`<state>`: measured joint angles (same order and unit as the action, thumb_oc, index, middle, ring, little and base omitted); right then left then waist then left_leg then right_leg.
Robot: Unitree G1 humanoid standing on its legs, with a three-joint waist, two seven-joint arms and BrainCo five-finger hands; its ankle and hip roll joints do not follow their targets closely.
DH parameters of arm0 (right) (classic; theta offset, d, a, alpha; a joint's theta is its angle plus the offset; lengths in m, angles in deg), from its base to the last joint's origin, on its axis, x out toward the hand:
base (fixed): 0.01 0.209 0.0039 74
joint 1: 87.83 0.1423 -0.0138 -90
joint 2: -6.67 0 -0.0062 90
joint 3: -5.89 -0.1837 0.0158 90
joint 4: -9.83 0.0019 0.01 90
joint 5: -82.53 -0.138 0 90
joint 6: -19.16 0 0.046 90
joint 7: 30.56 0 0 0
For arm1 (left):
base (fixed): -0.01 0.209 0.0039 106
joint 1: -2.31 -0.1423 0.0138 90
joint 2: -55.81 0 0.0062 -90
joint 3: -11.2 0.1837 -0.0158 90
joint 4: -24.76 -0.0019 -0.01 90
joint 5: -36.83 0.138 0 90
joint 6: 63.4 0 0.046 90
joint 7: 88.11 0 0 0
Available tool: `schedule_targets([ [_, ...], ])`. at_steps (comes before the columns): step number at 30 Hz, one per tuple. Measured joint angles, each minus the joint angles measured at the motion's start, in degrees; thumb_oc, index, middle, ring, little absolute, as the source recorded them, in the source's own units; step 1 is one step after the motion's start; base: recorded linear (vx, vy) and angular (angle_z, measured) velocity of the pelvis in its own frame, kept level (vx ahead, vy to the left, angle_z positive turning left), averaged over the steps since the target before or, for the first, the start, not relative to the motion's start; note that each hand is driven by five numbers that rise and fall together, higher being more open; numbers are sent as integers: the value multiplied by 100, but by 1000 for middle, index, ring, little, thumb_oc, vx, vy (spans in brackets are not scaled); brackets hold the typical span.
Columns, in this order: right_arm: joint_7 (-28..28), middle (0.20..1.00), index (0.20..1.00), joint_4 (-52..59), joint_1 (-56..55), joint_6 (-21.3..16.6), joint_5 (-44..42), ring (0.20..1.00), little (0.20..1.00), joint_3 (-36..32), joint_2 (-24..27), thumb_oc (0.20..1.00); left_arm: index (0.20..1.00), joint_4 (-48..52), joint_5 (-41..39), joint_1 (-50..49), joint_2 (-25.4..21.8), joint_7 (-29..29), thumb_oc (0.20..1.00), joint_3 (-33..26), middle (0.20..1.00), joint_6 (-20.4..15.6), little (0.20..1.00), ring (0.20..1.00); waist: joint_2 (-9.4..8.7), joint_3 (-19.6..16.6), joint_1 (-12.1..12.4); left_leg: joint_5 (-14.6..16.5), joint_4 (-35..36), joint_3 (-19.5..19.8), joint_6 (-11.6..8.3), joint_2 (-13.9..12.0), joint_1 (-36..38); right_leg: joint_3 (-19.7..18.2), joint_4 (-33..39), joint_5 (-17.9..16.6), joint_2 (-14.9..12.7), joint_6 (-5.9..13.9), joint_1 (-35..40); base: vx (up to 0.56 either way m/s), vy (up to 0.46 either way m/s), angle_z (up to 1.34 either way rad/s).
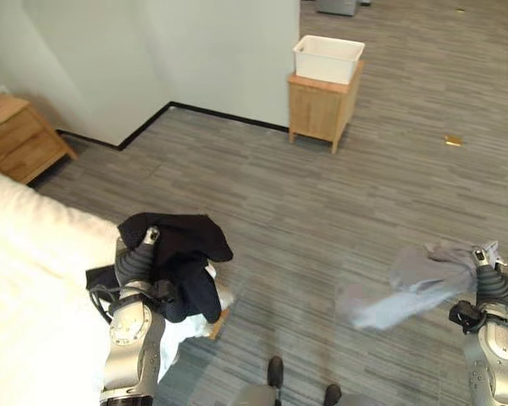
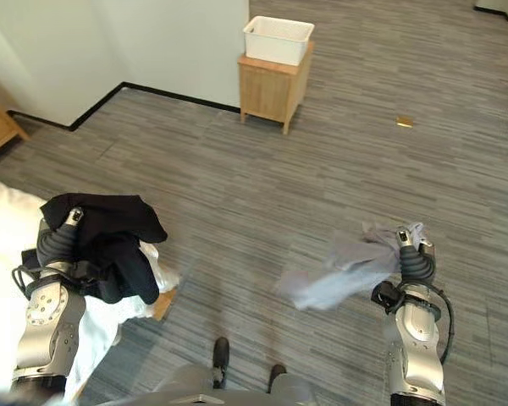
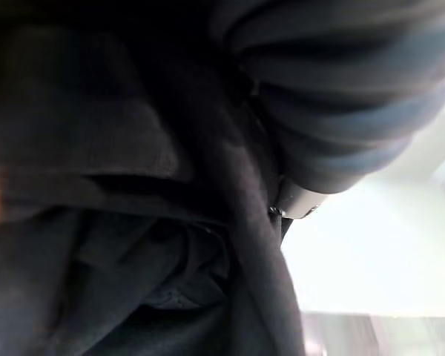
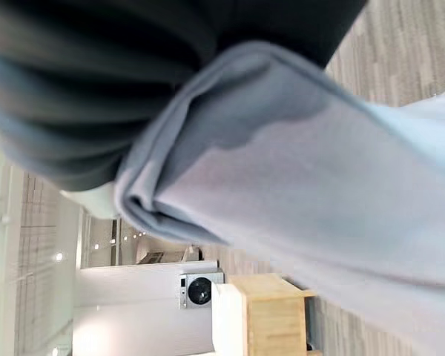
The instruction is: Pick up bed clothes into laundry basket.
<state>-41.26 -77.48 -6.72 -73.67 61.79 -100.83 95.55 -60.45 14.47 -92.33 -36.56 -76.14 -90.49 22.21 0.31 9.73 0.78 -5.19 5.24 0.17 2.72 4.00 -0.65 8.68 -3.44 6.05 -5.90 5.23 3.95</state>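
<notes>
Already the left hand [image 1: 140,254] carries limp black clothing [image 1: 182,245] beside the bed [image 1: 34,288] and the right hand [image 2: 411,258] soft grey cloth [image 2: 339,271], grips hidden, well short of the white basket [image 1: 328,57].

Both eye views look steeply down from head height across the grey plank-patterned floor [image 1: 322,211], sharing the white plastic basket [image 1: 328,57] on the small wooden cabinet [image 2: 274,88], upper centre. The left wrist view sits pressed against the crumpled black garment [image 3: 119,222]. The right wrist view looks past the pale grey cloth [image 4: 319,200], very close, toward that cabinet.
</notes>
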Motion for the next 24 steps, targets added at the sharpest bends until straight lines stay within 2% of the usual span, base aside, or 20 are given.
schedule_targets([
  [2,5,200,200,0,79,9,0,200,200,35,0,200,200,3,0,-7,-49,3,200,-117,200,-1,200,200,-6,-3,-14,24,0,-36,12,52,3,-31,185,-61,-44,58,77,119,69,-5],
  [5,45,200,200,-1,260,17,-15,200,200,151,-4,200,200,-4,0,-40,-51,34,200,-453,200,1,200,200,-32,2,120,64,0,-108,45,68,51,-157,487,-204,-41,100,232,106,103,-17],
  [7,93,200,200,-16,318,17,-12,200,200,151,8,200,200,-9,0,-48,-73,61,200,-571,200,0,200,200,-7,17,175,162,0,-102,84,45,124,-161,257,-172,-57,147,169,37,165,-9],
  [8,110,200,200,-37,373,20,-11,200,200,150,26,200,200,-35,0,-50,-75,71,200,-634,200,0,200,200,83,49,184,198,-5,-104,82,-10,142,-158,-177,-114,-26,221,-21,80,239,-16],
  [9,122,200,200,-37,424,20,-8,200,200,151,60,200,200,-81,0,-39,-87,85,200,-693,200,-4,200,200,220,111,180,240,-35,-118,115,-119,156,-116,-1003,-49,-8,321,-429,75,187,-35],
  [10,130,200,200,-34,513,-14,16,200,200,224,40,200,200,-179,11,-39,-159,113,200,-867,200,-32,200,200,253,380,159,608,-696,-246,317,52,38,-96,-3562,-305,-399,579,-1754,281,116,-18],
  [11,135,200,200,12,321,-20,40,200,200,256,99,200,200,-345,15,-88,-148,162,200,-822,200,-30,200,200,233,439,16,1055,-1403,-171,444,182,-239,-118,-4603,-311,-685,523,-2305,462,-99,-6],
  [12,122,200,200,15,152,36,51,200,200,215,61,200,200,-299,15,-133,-154,144,200,-772,200,-20,200,200,412,443,-102,1030,-1303,5,434,230,-243,-191,-3390,127,-378,458,-2263,608,-141,29],
  [13,132,200,200,15,83,101,52,200,200,214,71,200,200,-284,15,-57,-162,131,200,-789,200,-35,200,200,403,470,-172,1021,-1196,51,406,241,-252,-130,-2711,126,-239,405,-2278,549,-195,30],
  [15,128,200,200,11,-60,131,51,200,200,182,32,200,200,-328,15,167,-161,128,200,-796,200,-44,200,200,375,461,-230,1064,-912,247,185,199,-296,-212,-1090,2,185,254,-2209,428,-143,39],
  [16,124,200,200,10,-104,130,51,200,200,139,-67,200,200,-391,16,307,-183,126,200,-788,200,-45,200,200,232,447,-290,1118,-849,206,93,281,-241,-234,-402,-100,169,330,-2165,421,-138,81],
  [17,111,200,200,60,-147,115,47,200,200,71,-176,200,200,-451,16,498,-229,117,200,-753,200,-44,200,200,45,454,-457,1199,-1547,227,289,368,-429,-200,-8,-163,-22,488,-2134,429,-154,64],
  [18,107,200,200,-103,-35,164,43,200,200,105,-208,200,200,-492,16,472,-152,108,200,-698,200,-38,200,200,-42,484,-428,1471,-1603,82,182,270,-271,80,-158,-787,-113,206,-2114,394,-134,27],
  [20,129,200,200,-111,-47,170,43,200,200,168,-216,200,200,-477,17,268,-48,59,200,-520,200,-35,200,200,-3,412,-366,1524,-1376,69,106,183,7,381,-198,-978,-153,-18,-1935,449,-127,-23],
  [21,141,200,200,-101,-15,168,45,200,200,209,-194,200,200,-427,22,170,-27,15,200,-460,200,-34,200,200,63,352,-374,1572,-1228,45,31,25,188,479,-383,-1016,-18,-167,-1900,461,-215,-10],
  [22,146,200,200,-110,2,169,41,200,200,289,-159,200,200,-366,27,2,-3,4,200,-428,200,-33,200,200,174,276,-371,1619,-1134,20,-199,-188,414,602,-708,-867,164,-301,-1805,411,-291,-15],
  [23,160,200,200,-130,-10,168,39,200,200,355,-163,200,200,-271,27,-173,-40,-3,200,-421,200,-32,200,200,160,183,-368,1688,-1352,-21,-351,-292,550,731,-705,-625,245,-303,-1541,459,-347,-6],
  [24,181,200,200,-245,64,123,-15,200,200,366,-163,200,200,-272,26,-145,-78,-26,200,-453,200,-57,200,200,29,164,-362,1841,-2427,-125,-623,-309,153,812,-725,-520,289,-687,-1354,465,-333,24],
])
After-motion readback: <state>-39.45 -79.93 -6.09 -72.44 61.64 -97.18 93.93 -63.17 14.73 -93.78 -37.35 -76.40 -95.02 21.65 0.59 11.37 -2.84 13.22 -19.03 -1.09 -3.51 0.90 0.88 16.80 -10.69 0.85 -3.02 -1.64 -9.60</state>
